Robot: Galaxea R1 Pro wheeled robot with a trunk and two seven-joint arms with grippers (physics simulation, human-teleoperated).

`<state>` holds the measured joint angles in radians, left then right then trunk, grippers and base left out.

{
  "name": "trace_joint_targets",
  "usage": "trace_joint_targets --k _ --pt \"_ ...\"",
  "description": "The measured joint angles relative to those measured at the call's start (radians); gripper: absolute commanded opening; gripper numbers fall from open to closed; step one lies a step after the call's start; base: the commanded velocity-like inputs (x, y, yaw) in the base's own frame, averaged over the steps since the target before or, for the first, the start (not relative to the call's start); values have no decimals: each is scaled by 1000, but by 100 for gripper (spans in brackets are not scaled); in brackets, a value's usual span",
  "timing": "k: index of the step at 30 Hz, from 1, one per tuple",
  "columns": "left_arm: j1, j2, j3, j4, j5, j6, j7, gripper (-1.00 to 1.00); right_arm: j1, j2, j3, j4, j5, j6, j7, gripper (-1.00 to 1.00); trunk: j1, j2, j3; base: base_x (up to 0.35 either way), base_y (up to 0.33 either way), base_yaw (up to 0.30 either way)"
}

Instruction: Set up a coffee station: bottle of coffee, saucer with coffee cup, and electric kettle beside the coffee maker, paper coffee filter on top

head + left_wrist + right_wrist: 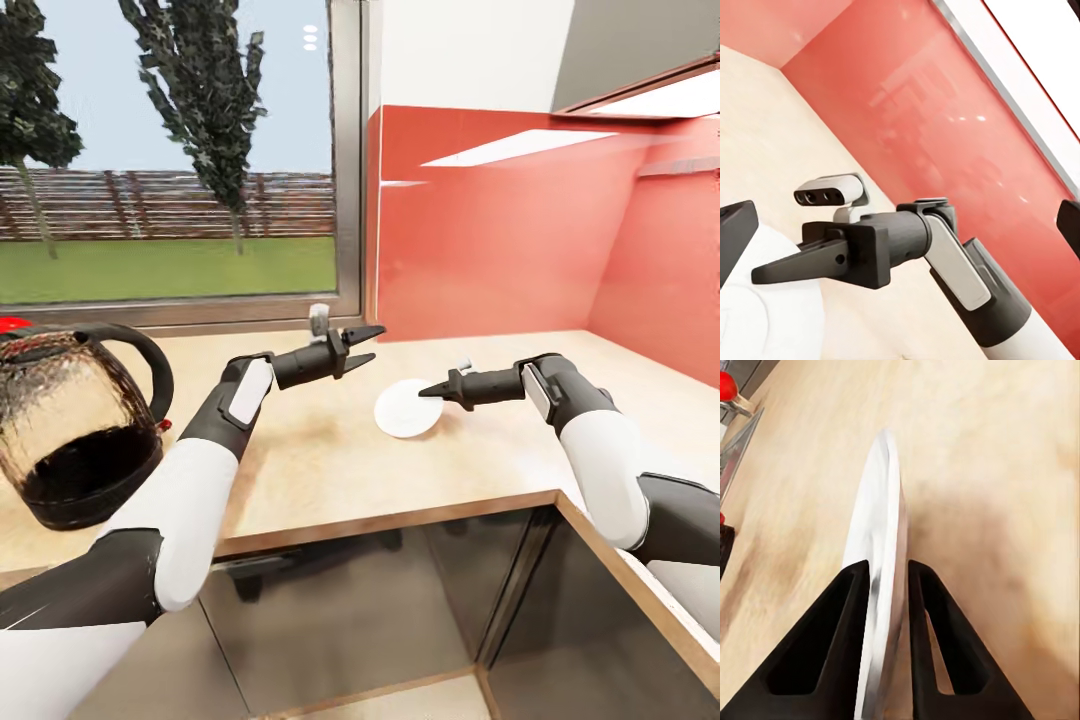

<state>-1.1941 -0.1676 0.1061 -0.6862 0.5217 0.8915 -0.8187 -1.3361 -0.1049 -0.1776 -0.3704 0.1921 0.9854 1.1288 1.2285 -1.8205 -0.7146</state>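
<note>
Over the kitchen countertop (330,470), right hand (428,391) pinching saucer (405,410) rim

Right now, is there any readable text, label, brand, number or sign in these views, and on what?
None can be read.
The electric kettle, the saucer held in the right gripper, the left gripper and the kitchen countertop all show plain surfaces.
The red backsplash carries only reflections, no lettering.
</note>
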Motion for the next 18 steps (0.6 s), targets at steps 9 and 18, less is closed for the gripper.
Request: trace_joint_targets --k 9,18 --pt "0 0 2 -1 0 0 -2 100 -1 -8 3 -10 4 -2 1 -100 0 0 0 -119 -43 0" --pt "0 1 5 -21 0 2 -6 100 -18 -31 -3 -23 -11 0 3 -100 0 0 0 -187 -1 0"
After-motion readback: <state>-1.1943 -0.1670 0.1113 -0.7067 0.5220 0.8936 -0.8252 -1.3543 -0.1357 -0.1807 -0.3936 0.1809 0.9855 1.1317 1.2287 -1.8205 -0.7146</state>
